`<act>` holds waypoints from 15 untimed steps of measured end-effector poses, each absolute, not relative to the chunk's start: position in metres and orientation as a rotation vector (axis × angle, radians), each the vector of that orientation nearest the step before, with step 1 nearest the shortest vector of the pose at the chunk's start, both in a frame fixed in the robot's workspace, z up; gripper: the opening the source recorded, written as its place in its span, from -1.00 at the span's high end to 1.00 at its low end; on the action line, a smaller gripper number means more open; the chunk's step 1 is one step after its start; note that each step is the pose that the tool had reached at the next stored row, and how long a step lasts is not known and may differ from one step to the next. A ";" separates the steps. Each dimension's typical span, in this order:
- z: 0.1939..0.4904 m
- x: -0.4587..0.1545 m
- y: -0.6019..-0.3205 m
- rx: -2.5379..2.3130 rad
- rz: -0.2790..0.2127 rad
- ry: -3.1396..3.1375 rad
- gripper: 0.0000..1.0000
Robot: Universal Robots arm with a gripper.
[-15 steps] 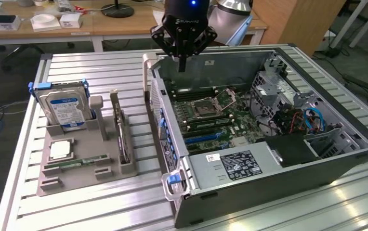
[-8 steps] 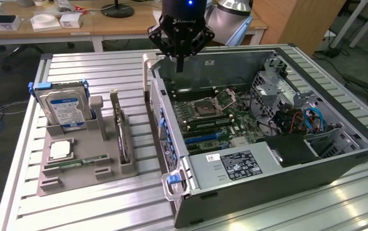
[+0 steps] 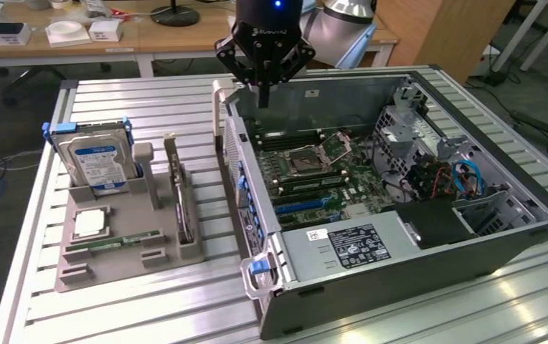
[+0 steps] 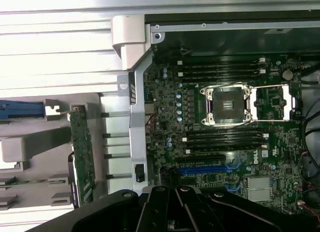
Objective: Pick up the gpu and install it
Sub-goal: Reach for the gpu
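in the grey holder (image 3: 111,266), the gpu (image 3: 180,201) stands edge-on, partly hidden.

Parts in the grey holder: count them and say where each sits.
4: hard drive standing at the far end; CPU flat in the middle; memory stick lying nearer the camera; gpu on edge along the side facing the computer case. Only the gpu looks partly hidden.

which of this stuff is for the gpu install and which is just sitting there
For the job: gpu standing in the grey holder; gripper above the open computer case.
Lying about: hard drive, memory stick, processor chip.
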State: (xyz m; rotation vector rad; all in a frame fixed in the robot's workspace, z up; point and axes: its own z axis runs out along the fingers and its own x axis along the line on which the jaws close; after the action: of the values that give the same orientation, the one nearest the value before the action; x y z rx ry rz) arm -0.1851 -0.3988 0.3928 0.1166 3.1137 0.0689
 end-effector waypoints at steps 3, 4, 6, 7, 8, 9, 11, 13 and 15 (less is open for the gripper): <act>0.393 -0.187 -0.399 0.117 0.069 3.114 0.80; 0.393 -0.188 -0.399 0.116 0.069 3.114 0.80; 0.393 -0.190 -0.399 0.117 0.069 3.114 0.80; 0.393 -0.191 -0.399 0.117 0.069 3.114 0.80; 0.393 -0.192 -0.399 0.117 0.069 3.114 0.80; 0.393 -0.193 -0.399 0.117 0.069 3.114 0.80; 0.393 -0.194 -0.399 0.117 0.069 3.114 0.80; 0.393 -0.196 -0.399 0.117 0.069 3.114 0.80; 0.393 -0.198 -0.399 0.117 0.069 3.114 0.80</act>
State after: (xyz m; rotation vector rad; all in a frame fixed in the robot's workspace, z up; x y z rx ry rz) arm -0.1979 -0.3988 0.3928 0.1166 3.1136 0.0689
